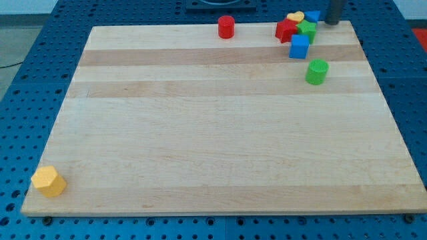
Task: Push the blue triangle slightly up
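My tip (pixel 331 22) stands at the worktop's (pixel 220 133) top right edge, just right of the blue triangle (pixel 312 15), which seems to touch the yellow block (pixel 295 16) on its left. Below these huddle the red block (pixel 286 31) and green block (pixel 307 30), the blue cube (pixel 299 47) under them and the green cylinder (pixel 317 71) lower right. The red cylinder (pixel 226 27) sits apart leftward, the yellow hexagon (pixel 49 181) at bottom left.
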### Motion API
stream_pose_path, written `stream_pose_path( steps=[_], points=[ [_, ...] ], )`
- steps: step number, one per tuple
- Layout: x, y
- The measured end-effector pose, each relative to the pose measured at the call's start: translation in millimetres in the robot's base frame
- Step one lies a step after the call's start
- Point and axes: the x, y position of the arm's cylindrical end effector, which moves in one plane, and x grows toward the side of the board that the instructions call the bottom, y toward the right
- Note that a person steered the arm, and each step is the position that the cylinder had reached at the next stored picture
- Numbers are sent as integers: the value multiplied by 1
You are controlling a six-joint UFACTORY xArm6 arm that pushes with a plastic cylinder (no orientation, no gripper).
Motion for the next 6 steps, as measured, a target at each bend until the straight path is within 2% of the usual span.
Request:
stream_pose_path(
  steps=[3,6],
  points=[
    [29,-8],
    [1,-9]
  ],
)
